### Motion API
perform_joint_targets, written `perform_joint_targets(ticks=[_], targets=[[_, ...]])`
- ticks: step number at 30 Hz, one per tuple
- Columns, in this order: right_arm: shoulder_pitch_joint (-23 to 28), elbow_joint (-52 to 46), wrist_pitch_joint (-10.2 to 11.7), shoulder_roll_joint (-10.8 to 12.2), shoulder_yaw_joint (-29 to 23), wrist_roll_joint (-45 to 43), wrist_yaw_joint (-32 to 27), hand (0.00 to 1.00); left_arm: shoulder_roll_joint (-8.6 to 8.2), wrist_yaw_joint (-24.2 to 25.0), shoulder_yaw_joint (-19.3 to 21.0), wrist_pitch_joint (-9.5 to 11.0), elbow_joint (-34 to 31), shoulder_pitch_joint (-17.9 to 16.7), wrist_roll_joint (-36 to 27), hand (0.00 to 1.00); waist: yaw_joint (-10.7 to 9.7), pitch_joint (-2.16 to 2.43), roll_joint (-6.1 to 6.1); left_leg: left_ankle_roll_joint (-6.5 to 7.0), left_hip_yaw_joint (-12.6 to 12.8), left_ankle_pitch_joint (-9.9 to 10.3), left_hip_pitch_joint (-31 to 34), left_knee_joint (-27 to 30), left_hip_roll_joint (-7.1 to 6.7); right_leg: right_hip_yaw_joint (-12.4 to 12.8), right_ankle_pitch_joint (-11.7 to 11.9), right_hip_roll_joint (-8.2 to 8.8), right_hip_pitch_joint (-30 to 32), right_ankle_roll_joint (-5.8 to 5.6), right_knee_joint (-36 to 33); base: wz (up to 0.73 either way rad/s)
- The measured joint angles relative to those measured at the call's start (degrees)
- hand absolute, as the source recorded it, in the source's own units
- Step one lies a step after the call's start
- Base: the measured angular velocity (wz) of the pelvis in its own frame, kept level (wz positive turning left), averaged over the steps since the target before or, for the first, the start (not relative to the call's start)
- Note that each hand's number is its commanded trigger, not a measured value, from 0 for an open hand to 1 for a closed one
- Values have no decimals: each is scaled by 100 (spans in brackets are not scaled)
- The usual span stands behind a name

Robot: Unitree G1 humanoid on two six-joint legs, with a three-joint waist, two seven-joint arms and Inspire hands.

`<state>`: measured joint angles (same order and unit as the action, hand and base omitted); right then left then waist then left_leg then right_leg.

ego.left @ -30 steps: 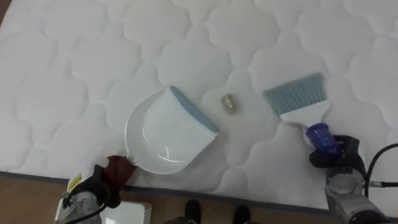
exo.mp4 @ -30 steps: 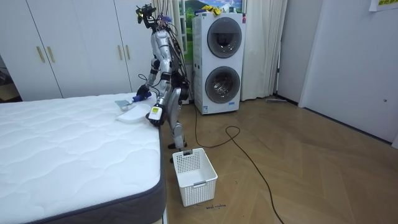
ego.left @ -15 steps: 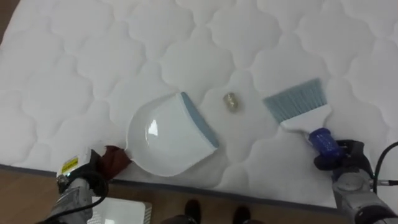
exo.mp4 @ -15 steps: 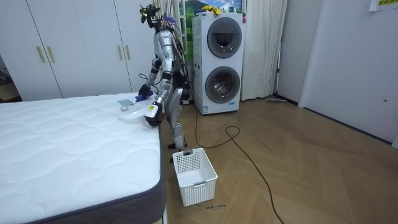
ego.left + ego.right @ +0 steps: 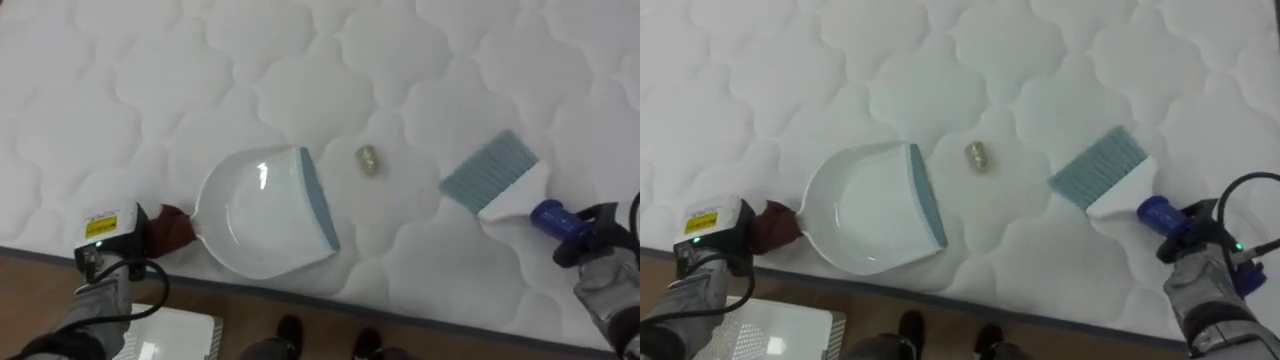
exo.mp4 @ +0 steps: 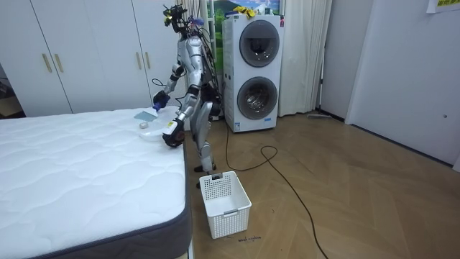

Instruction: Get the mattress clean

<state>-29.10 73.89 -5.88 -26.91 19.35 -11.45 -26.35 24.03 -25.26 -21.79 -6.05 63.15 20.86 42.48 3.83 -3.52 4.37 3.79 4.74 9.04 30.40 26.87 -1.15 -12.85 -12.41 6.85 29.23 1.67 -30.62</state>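
Observation:
A white dustpan (image 5: 262, 212) with a blue-grey lip lies flat on the quilted white mattress (image 5: 150, 80) near its front edge. My left hand (image 5: 108, 238) is shut on its dark red handle (image 5: 172, 228). The lip faces right, towards a small crumpled yellowish scrap (image 5: 368, 159) a short way beyond it. Further right is a hand brush (image 5: 495, 178) with grey-blue bristles, a white head and a blue handle. It rests on the mattress with my right hand (image 5: 600, 245) shut on the handle. In the room view I stand bent over the bed's side (image 6: 108, 165).
A white plastic basket (image 6: 226, 203) stands on the wooden floor by the bed, seen below the mattress edge as the basket (image 5: 175, 335). A stacked washer and dryer (image 6: 251, 72) are behind me, and white wardrobes (image 6: 72, 57) line the wall.
The dustpan has swung so its lip stands more upright, facing the scrap. The brush has tilted and drawn a little to the right. Both hands have spread outward.

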Motion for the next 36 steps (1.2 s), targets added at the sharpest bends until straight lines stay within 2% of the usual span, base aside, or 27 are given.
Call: perform_joint_targets(ticks=[3, 6, 8, 9, 12, 14, 19, 24, 28, 30, 33, 36], targets=[[-98, 21, -154, -114, 275, -269, 6, 100, 43, -89, -79, -104, 2, 37, 43, 100, 85, 0, 57, -2, 28, 0, 0, -13, 34, 2, 36, -2, 14, 21, -3, -8], [-262, 12, -200, -327, 498, -788, 40, 100, 52, -171, -103, -195, 2, 87, 102, 100, 129, -13, 109, -7, 50, -3, 2, -30, 48, -1, 42, -7, 35, 32, -9, -4], [-358, -65, -250, -469, 587, -1418, 46, 100, 87, -180, -102, -239, -16, 106, 102, 100, 127, -25, 155, -19, 61, 2, 33, -13, 68, 16, 47, -31, 50, 41, 5, -2], [-421, -111, -251, -512, 608, -1844, 51, 100, 158, -180, -102, -238, -46, 112, 109, 100, 132, -23, 184, -30, 60, 8, 72, 7, 86, 4, 55, -45, 79, 55, 14, -5], [-691, -116, -303, -519, 687, -2624, 58, 100, 348, -186, -93, -253, -132, 127, 239, 100, 157, -32, 275, -65, 69, 30, 106, 52, 170, -41, 113, -108, 73, 100, 97, -11], [-847, -145, -320, -539, 720, -2975, 58, 100, 402, -213, -90, -268, -132, 164, 318, 100, 158, -47, 320, -75, 70, 28, 108, 51, 185, -125, 120, -99, 69, 113, 99, -2], [-988, -556, -548, -617, 1086, -3808, 92, 100, 405, -268, -103, -286, -136, 199, 359, 100, 249, -52, 412, -80, 74, 28, 100, 37, 190, -142, 121, -101, 60, 116, 112, 0], [-1045, -880, -663, -653, 1514, -4431, 107, 100, 425, -280, -104, -355, -167, 202, 433, 100, 337, -56, 607, -89, 64, 23, 37, -62, 193, -227, 129, -101, -38, 121, 226, 1], [-1079, -1046, -673, -662, 1616, -4754, 123, 100, 439, -282, -105, -357, -227, 203, 439, 100, 376, -64, 638, -89, 13, 23, 58, -52, 198, -313, 166, -111, -88, 111, 327, 4], [-1082, -1188, -689, -663, 1700, -4782, 155, 100, 440, -282, -105, -357, -242, 203, 442, 100, 404, -62, 649, -90, -10, 24, 55, -62, 211, -325, 193, -174, -125, 104, 408, 0], [-1092, -1434, -739, -662, 1838, -4958, 239, 100, 463, -345, -100, -357, -270, 204, 445, 100, 489, -92, 708, -121, -10, 44, 57, -62, 250, -364, 211, -191, -144, 124, 464, -4], [-1103, -1603, -739, -662, 1885, -5021, 324, 100, 471, -419, -101, -355, -294, 190, 447, 100, 553, -94, 711, -136, -19, 52, 56, -74, 295, -390, 260, -242, -192, 148, 589, -2]])
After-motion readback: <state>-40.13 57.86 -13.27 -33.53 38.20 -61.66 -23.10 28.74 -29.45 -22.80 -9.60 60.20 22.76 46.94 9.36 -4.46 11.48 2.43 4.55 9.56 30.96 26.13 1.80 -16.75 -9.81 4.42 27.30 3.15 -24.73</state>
